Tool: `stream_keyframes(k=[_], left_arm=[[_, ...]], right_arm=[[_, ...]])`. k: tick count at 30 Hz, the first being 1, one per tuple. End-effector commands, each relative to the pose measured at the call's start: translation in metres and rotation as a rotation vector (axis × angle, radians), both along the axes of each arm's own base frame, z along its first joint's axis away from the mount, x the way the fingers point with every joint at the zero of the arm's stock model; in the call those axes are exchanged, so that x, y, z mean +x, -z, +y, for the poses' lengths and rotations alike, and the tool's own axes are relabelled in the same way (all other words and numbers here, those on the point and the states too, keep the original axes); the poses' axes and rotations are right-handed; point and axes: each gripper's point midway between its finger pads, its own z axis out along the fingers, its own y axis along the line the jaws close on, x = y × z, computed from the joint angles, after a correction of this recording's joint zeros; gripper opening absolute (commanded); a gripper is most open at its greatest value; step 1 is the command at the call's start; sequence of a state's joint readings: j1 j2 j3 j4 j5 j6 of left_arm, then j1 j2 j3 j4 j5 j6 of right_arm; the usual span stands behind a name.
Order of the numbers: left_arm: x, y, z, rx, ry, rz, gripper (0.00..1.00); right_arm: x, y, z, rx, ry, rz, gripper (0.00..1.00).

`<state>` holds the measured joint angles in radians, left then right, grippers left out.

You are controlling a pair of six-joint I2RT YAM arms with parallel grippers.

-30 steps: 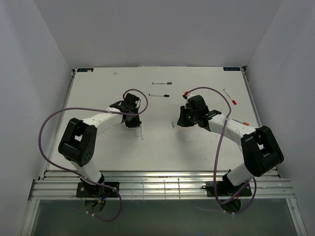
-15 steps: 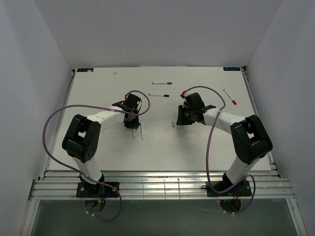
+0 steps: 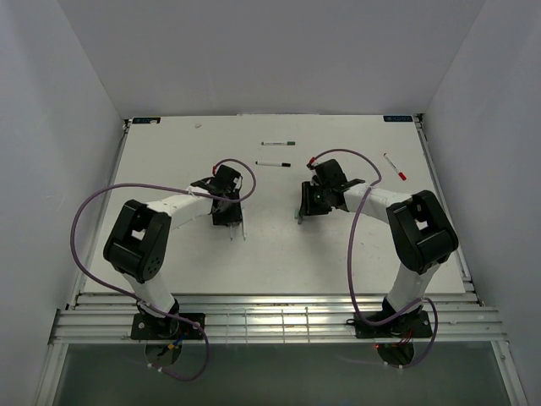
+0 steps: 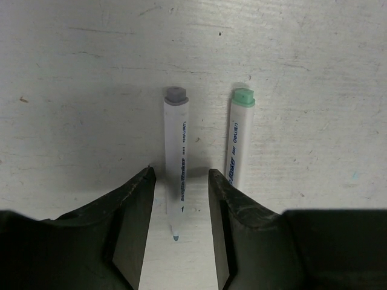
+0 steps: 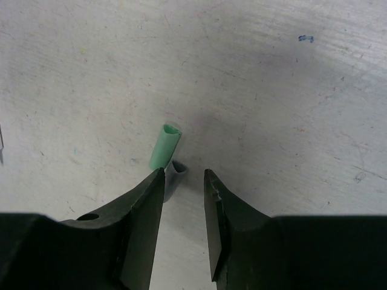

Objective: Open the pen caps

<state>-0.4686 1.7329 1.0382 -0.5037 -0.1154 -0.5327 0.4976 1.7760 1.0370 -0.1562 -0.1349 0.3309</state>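
Observation:
In the left wrist view my left gripper (image 4: 180, 175) is open and low over the table. An uncapped white pen (image 4: 176, 151) with a grey-blue rear end lies loose between its fingers. Just right of it lies a second white pen (image 4: 236, 145) with a green end. My right gripper (image 5: 184, 175) is open too. A grey-blue pen cap (image 5: 174, 176) lies on the table by its left finger, with a green pen cap (image 5: 165, 147) beside it. From above, the left gripper (image 3: 228, 213) and the right gripper (image 3: 304, 210) face each other at mid-table.
Three capped white pens lie farther back: a green-capped one (image 3: 279, 143), a black-capped one (image 3: 273, 163) and a red-capped one (image 3: 394, 166) at the right. The white table (image 3: 169, 152) has walls on three sides. Purple cables loop off both arms.
Both grippers have opened. The left one has let the grey-blue pen go onto the table, and the right one has let the grey-blue cap go beside the green cap. The right arm's elbow swung inward.

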Motion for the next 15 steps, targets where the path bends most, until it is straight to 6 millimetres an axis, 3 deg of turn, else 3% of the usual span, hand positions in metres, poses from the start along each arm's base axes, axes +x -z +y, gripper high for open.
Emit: stream_keyframes(k=[1, 5, 9, 14, 15], left_arm=[[0.000, -0.014, 0.002, -0.021, -0.015, -0.041, 0.54], [0.003, -0.027, 0.005, -0.019, -0.028, -0.085, 0.59], [0.010, -0.058, 0.015, -0.006, -0.076, -0.176, 0.68], [0.018, -0.104, 0.042, 0.045, -0.230, -0.256, 0.78], [0.013, -0.105, 0.051, 0.058, -0.271, -0.233, 0.79]], right_arm=[[0.013, -0.015, 0.007, 0.033, 0.000, -0.049, 0.39], [0.015, -0.024, 0.005, 0.038, -0.006, -0.079, 0.40], [0.016, -0.039, 0.002, 0.039, -0.004, -0.124, 0.46], [0.014, -0.064, 0.001, 0.060, -0.012, -0.180, 0.51], [0.013, -0.066, 0.000, 0.061, -0.016, -0.179, 0.51]])
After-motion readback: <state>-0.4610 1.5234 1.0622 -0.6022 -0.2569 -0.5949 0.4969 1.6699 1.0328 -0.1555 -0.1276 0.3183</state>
